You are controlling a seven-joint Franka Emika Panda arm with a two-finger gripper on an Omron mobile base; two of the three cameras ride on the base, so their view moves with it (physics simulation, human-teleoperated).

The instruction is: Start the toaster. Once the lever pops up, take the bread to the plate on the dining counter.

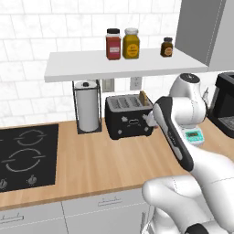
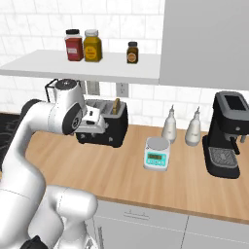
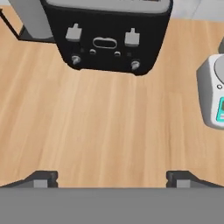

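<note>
The black toaster (image 1: 129, 117) stands on the wooden wall counter under a shelf. A brown slice of bread (image 1: 144, 97) sticks up from its right slot, also seen as bread (image 2: 115, 106) from the other side. My gripper (image 3: 111, 177) hovers above the counter just in front of the toaster (image 3: 109, 39), facing its two grey levers. The left lever (image 3: 73, 33) and right lever (image 3: 131, 37) both show on the front panel. The fingertips (image 3: 42, 178) stand wide apart with nothing between them, so the gripper is open. The plate and the dining counter are out of view.
A paper towel holder (image 1: 87, 112) stands left of the toaster, and a black cooktop (image 1: 27, 155) lies further left. A small kitchen scale (image 2: 157, 153), two pale bottles (image 2: 169, 125) and a black coffee machine (image 2: 227, 133) stand to the right. Jars (image 1: 121, 43) sit on the shelf.
</note>
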